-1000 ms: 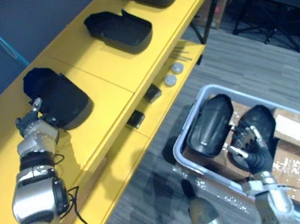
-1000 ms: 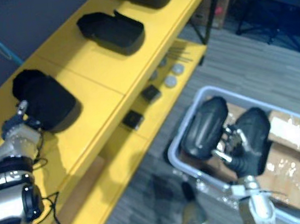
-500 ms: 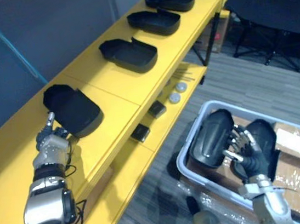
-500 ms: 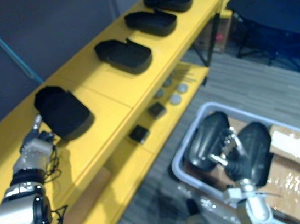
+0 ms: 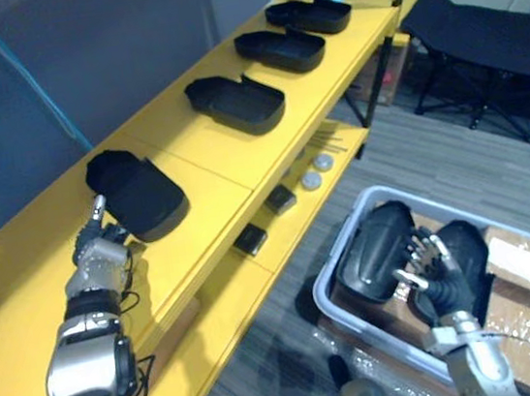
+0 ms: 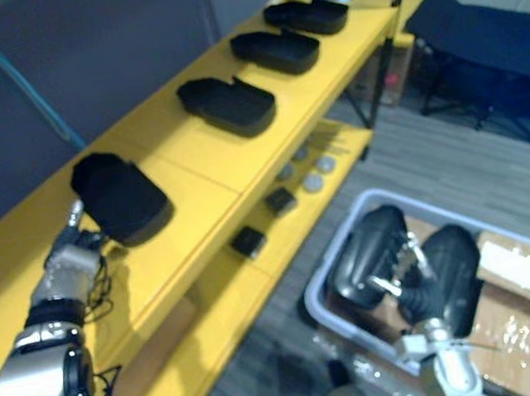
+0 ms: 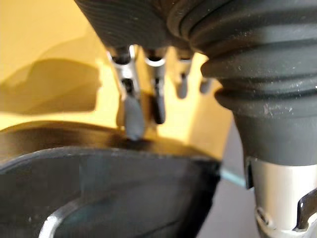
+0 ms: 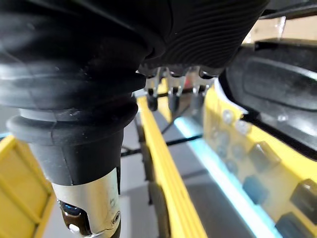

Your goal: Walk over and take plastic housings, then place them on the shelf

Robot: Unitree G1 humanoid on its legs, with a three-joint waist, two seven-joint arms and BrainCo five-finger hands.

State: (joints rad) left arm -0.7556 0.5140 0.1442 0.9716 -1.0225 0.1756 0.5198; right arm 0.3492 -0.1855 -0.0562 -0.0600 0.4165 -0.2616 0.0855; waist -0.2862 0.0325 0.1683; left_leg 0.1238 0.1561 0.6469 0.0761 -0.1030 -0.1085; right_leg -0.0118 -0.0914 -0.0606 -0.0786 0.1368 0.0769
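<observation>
Several black plastic housings lie in a row on the yellow shelf top. The nearest housing lies by my left hand, which is open; its straight fingertips touch that housing's rim. Further along lie a second housing, a third and a fourth. Two more housings lie in a pale bin on the floor. My right hand is open with fingers spread over the gap between those two, against the right one.
Taped cardboard boxes fill the bin's right side. The lower shelf holds small black blocks and round silver discs. A black upright post stands at the shelf's far end, with dark furniture beyond.
The whole picture has shifted, so the camera has moved and more of the shelf's far end shows. Both hands keep their places by the nearest housing and over the bin.
</observation>
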